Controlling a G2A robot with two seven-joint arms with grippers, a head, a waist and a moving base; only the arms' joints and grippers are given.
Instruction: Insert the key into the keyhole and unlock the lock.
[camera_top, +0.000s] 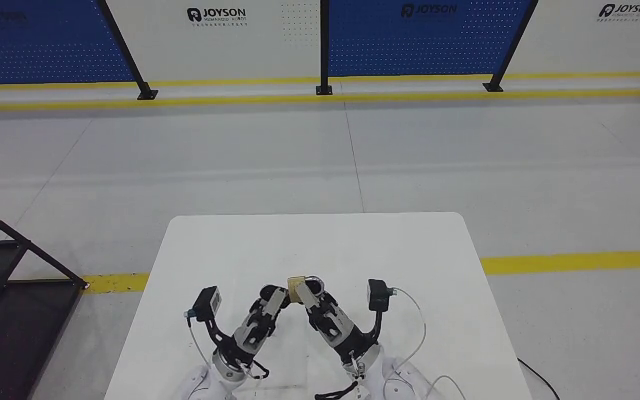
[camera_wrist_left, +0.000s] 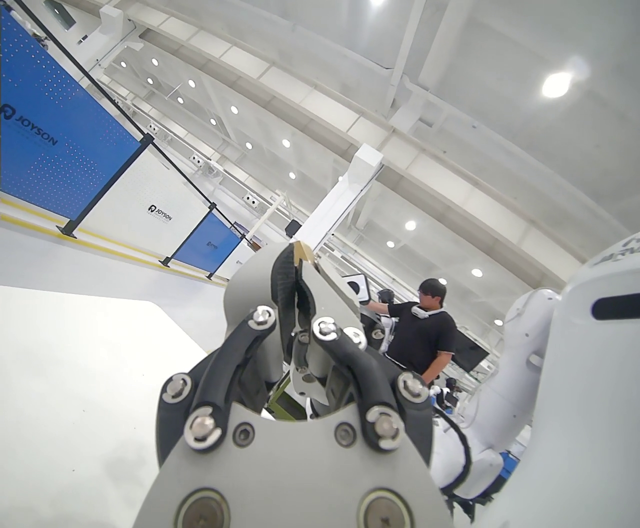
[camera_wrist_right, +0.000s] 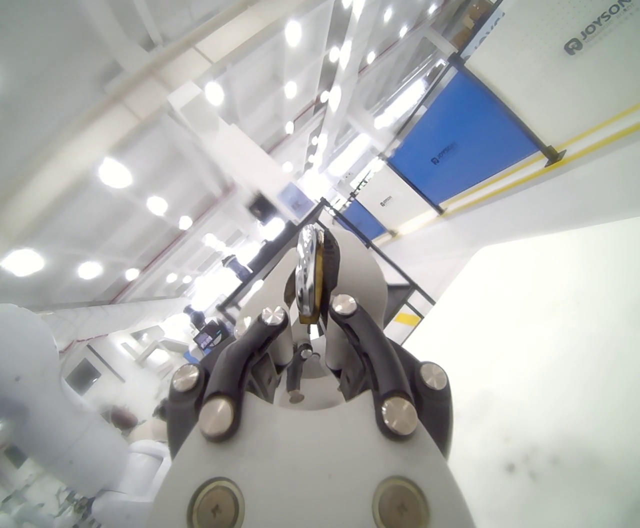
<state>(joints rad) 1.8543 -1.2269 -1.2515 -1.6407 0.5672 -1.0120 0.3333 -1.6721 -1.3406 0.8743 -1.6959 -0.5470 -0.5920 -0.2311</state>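
My right gripper (camera_wrist_right: 316, 260) is shut on a padlock (camera_wrist_right: 306, 287) with a chrome shackle and a brass body, held up above the white table (camera_top: 400, 255). In the top view the brass padlock (camera_top: 297, 287) sits where the two grippers meet, the left gripper (camera_top: 281, 297) on one side and the right gripper (camera_top: 309, 293) on the other. My left gripper (camera_wrist_left: 296, 267) is shut, its black pads pressed together on the key, of which a small brass tip (camera_wrist_left: 301, 250) pokes out at the fingertips. The rest of the key and the keyhole are hidden.
Both arms are raised over the near part of the table. A black frame (camera_top: 30, 265) stands off the table's left side. Blue and white panels (camera_top: 420, 35) line the far side of the floor behind yellow lines.
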